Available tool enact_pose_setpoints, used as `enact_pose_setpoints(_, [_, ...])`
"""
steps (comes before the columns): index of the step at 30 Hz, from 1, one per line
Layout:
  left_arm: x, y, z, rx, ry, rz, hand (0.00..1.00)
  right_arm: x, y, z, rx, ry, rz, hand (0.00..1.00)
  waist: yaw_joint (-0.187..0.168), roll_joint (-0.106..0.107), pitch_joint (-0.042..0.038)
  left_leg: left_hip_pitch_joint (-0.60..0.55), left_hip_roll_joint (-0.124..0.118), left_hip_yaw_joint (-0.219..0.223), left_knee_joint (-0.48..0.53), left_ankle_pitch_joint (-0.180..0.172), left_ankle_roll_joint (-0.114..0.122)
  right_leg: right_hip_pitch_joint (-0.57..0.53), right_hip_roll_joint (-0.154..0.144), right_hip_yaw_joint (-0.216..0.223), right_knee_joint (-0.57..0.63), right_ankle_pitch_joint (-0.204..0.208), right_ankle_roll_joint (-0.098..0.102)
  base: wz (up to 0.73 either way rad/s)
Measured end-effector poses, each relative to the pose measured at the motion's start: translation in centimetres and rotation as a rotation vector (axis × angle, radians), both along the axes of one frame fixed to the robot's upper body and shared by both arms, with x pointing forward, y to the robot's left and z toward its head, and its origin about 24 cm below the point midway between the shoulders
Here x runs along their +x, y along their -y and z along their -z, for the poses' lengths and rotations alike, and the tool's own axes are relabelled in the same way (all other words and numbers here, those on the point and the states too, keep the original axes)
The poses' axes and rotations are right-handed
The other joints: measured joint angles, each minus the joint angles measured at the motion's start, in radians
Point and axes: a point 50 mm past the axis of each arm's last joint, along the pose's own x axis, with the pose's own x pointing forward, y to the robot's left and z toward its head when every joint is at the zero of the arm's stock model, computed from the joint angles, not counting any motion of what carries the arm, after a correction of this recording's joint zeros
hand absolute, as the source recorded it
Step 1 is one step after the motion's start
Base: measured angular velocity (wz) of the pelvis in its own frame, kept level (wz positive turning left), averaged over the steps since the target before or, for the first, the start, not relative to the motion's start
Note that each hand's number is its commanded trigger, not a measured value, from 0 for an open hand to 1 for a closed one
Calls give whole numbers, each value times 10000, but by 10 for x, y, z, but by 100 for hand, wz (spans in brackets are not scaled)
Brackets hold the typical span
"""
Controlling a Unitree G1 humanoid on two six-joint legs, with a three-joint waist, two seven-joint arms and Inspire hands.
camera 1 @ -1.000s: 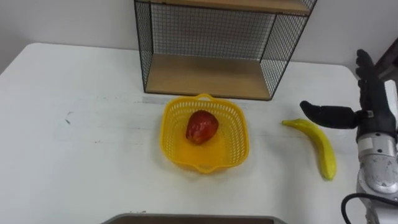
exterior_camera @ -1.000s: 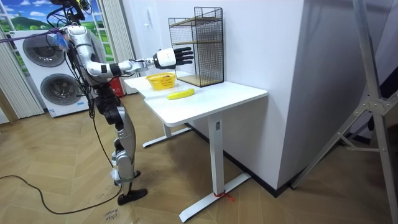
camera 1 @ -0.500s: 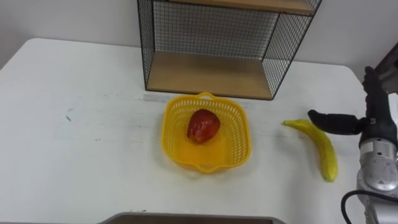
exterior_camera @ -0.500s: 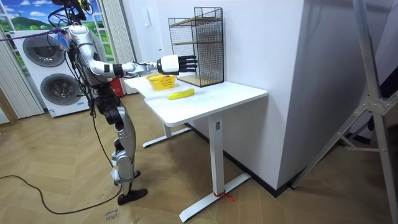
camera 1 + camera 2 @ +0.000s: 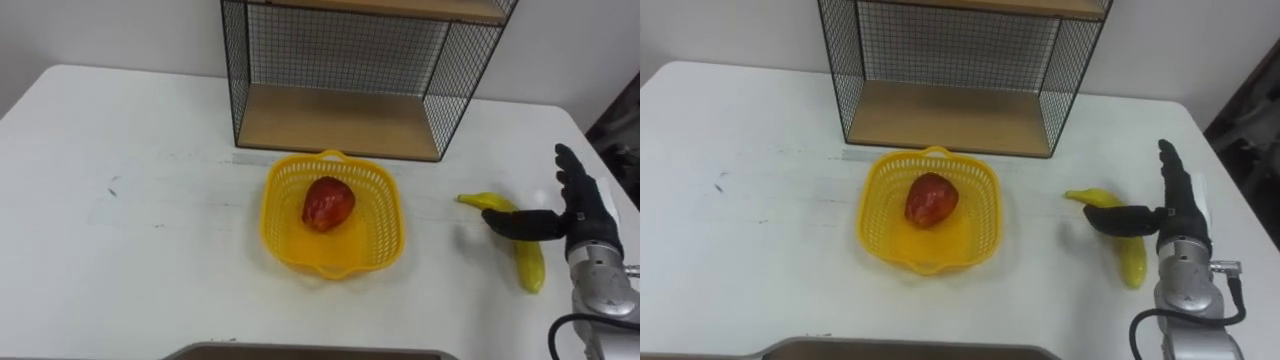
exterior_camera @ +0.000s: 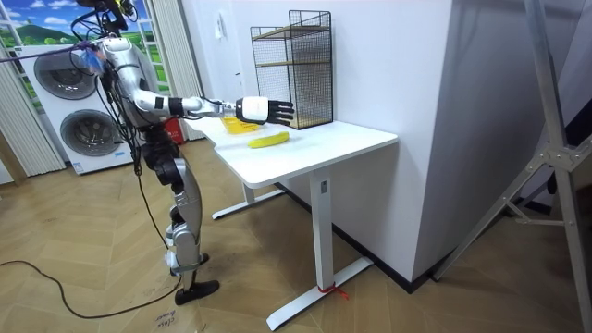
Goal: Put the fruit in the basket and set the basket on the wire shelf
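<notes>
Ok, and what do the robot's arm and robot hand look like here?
The right robot hand has slim black fingers and a black thumb. Behind it sits a silver-grey cylindrical wrist, with a black cable looping beside it. In the room view the back of the hand looks white and the forearm silver-white.

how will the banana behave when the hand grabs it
The banana is curved and lies flat on the table, so it should pivot or slide rather than roll. Its smooth skin may slip in the right hand, open over it. Probably stiff enough to lift by its middle.
</notes>
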Motion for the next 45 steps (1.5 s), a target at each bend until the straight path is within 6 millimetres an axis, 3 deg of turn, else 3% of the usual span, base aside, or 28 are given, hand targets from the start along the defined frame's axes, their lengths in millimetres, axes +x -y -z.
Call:
enact_pose_setpoints(2, [-2, 0, 0, -4, -42, -14, 0, -3, 1, 8, 158, -512, -67, 0, 55, -27, 19, 10, -2, -16, -7, -4, -2, 38, -1, -3, 6, 0, 0, 0])
enact_pose_setpoints(9, [-1, 0, 0, 8, 25, 3, 0, -3, -1, 10, 345, -687, -344, 0, 22, 36, 28, -58, -7, -79, 23, -5, -1, 103, -3, -84, 3, 7, -11, 4])
enact_pose_setpoints(13, [-2, 0, -1, -22, 36, -3, 0, -10, 3, 25, 551, -1414, -204, 0, 8, 80, 30, -63, -9, -102, 17, -5, -1, 136, -10, -126, -10, 7, -11, 2])
enact_pose_setpoints(18, [-6, -1, -1, -61, -106, -61, 0, -9, 3, 25, 532, -1432, -277, 0, -93, 178, -27, -51, -13, -124, -3, -4, -1, 156, -16, -164, -11, 7, -11, 1])
enact_pose_setpoints(30, [-8, -1, -1, -45, -249, -125, 0, -12, 10, 34, 550, -2204, -832, 0, -58, 60, -95, 28, -44, -256, 80, -5, -1, 287, -21, -203, -153, 9, -9, 1])
enact_pose_setpoints(31, [-8, -1, -1, -53, -264, -130, 0, -13, 10, 34, 544, -2236, -890, 2, -59, 47, -95, 37, -46, -265, 83, -5, -1, 303, -22, -212, -159, 9, -9, 0])
enact_pose_setpoints(32, [-8, -1, -1, -61, -263, -128, 0, -13, 10, 35, 476, -2292, -925, 57, -61, 38, -93, 47, -47, -273, 84, -5, -1, 318, -23, -218, -168, 9, -8, 0])
enact_pose_setpoints(33, [-8, -1, -1, -66, -259, -124, 0, -13, 10, 35, 460, -2313, -935, 100, -61, 37, -92, 49, -48, -275, 88, -5, -1, 325, -24, -223, -173, 9, -8, 0])
enact_pose_setpoints(45, [-4, 1, 0, -289, -273, -15, 0, -8, 40, 29, -48, -2668, -80, 100, -24, -3, -72, 57, -49, -431, 165, -10, -13, 418, -15, -424, -213, -3, -26, 5])
